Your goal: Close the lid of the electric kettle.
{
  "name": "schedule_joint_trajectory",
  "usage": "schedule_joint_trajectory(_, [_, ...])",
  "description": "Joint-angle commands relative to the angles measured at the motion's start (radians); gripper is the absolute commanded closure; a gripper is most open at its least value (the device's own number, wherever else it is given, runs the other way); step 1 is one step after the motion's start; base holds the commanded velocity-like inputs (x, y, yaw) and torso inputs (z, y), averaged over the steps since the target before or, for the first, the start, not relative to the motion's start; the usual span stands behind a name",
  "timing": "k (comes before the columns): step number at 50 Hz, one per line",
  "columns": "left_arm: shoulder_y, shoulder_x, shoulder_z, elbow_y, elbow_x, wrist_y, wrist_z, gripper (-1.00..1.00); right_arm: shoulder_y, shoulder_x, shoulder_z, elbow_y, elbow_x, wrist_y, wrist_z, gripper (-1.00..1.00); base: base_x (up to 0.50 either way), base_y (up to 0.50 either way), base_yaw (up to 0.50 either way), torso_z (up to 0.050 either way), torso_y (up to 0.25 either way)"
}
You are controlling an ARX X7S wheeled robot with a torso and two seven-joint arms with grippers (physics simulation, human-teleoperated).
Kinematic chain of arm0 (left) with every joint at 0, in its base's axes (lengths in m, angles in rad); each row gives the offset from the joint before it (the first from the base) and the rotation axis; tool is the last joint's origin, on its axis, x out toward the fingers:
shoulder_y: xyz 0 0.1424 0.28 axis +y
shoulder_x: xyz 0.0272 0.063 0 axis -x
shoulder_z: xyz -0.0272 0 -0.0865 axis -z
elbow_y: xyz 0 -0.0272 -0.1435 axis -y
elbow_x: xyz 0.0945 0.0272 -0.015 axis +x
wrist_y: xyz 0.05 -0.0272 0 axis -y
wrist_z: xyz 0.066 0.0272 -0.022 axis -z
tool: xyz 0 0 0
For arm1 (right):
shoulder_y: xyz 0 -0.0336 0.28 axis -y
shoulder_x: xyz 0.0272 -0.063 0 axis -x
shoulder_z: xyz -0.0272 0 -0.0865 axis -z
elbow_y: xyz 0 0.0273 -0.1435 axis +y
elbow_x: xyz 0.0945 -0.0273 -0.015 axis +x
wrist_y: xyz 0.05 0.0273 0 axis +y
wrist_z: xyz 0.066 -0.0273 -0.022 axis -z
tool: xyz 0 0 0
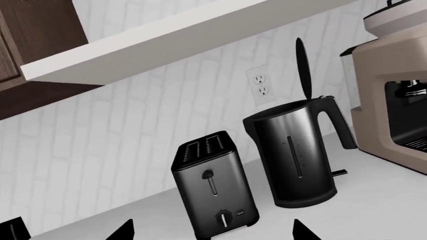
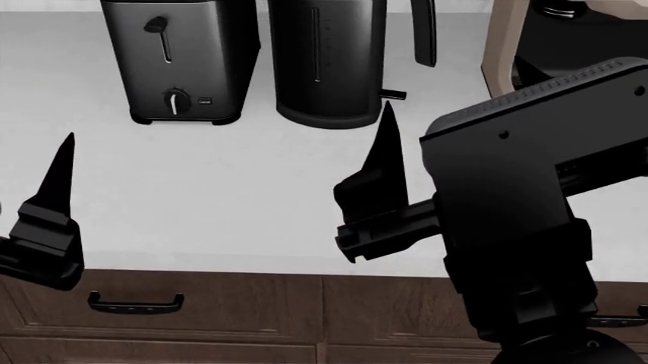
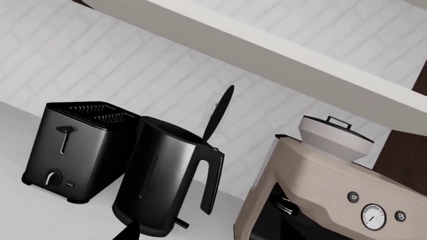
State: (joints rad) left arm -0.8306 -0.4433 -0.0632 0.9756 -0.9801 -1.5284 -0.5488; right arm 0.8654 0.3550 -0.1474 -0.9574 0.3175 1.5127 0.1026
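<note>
Left gripper: only one pointed finger shows in the head view, low over the counter's front edge, well apart from the appliances. It holds nothing visible; how far the fingers are spread cannot be told.

Toaster: stands at the back of the counter, just beside the kettle on its left, not touching it.

Electric kettle: upright between the toaster and the beige espresso machine, handle turned toward the machine. The lid stands fully raised, near vertical, hinged at the handle side. The task step is not yet done.

Right gripper: one pointed finger shows, aimed toward the kettle's base and short of it; the bulky wrist housing hides the rest. Nothing is in its grasp; the width of the opening cannot be told. The forearm rises from the lower right, tool pointing forward over the counter.

Assessment: the arm appears to be in approach. To close well, the finger should be raised above the rim, brought behind the upright lid on the handle side, then pressed forward and down along the hinge arc. Pushing the body sideways risks sliding the kettle into the toaster.
</note>
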Motion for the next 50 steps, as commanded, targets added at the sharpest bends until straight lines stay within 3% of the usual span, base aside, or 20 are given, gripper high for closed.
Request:
schedule_joint_trajectory(1, [-0.010,-0.011,0.010,-0.008,-0.052,0.009,-0.043,-1.00,0.015,0.010,-0.008,-0.002,0.004,0.004,0.017,-1.00,0.00,0.00,0.00,0.000,0.000])
schedule_joint_trajectory(50, [-0.011,-0.064,0.029,-0.035,-0.161,0.077,-0.131,-1.00,0.024,0.031,-0.039,-0.019,0.071,0.014,0.075,-1.00,0.35,0.00,0.00,0.000,0.000])
